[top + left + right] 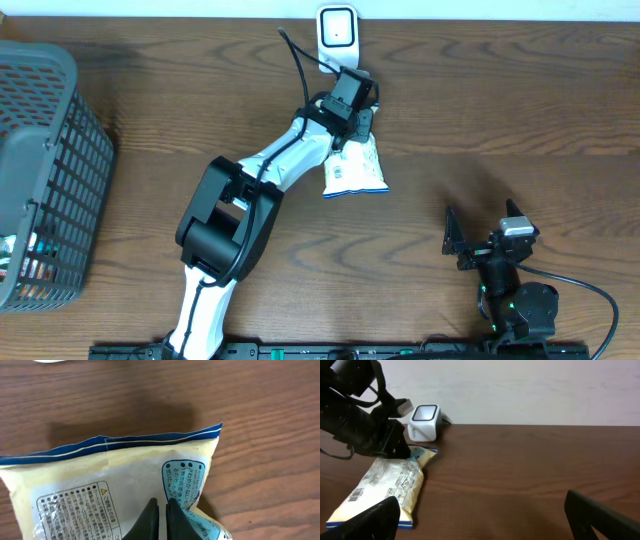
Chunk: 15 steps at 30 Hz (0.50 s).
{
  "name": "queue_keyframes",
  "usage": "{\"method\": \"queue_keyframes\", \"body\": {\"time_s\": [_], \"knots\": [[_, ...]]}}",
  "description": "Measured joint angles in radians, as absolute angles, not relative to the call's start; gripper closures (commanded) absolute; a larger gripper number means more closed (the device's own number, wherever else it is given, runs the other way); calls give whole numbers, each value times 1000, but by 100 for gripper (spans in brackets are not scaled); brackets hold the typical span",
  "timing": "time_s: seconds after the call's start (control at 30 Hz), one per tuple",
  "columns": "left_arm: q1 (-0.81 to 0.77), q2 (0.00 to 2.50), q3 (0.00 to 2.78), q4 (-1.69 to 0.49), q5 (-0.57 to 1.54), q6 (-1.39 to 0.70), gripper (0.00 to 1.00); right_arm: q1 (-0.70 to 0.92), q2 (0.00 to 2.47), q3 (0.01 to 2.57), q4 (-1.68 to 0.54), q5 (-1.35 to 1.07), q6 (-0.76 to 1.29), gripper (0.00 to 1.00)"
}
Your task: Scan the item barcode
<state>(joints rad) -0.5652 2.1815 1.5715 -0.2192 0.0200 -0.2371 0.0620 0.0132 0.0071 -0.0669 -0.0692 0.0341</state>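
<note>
Squarely in the clenched left gripper [162, 508], the snack bag [100, 472], by one end; right gripper [482, 228] agape, apart.

The snack bag [355, 175] was partly covered by the left arm [285, 155] overhead and clipped by the left wrist view's edge. The basket [60, 150] was cut off at the left. The fine print [75, 510] couldn't be read, tbh.

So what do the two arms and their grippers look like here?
The left arm has white links, bulky black joint housings and a black cable trailing past the wrist; the left gripper is black with narrow tapered fingertips. The right arm is all black, with a green light, a looping black cable and a right gripper with tapered fingers.
</note>
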Motion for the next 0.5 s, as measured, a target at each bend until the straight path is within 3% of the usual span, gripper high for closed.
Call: {"method": "queue_keyframes", "body": {"time_s": [0.17, 0.3, 0.43, 0.5], "knots": [[-568, 2152, 1571, -225, 31, -202, 91, 62, 13, 7, -67, -70, 34, 1], [-567, 2069, 1571, -230, 33, -183, 72, 62, 13, 7, -67, -69, 34, 1], [-558, 1946, 1571, -270, 42, -137, 41, 62, 13, 7, -67, -69, 34, 1], [-548, 1887, 1571, -288, 45, -90, 34, 62, 13, 7, -67, -69, 34, 1]]}}
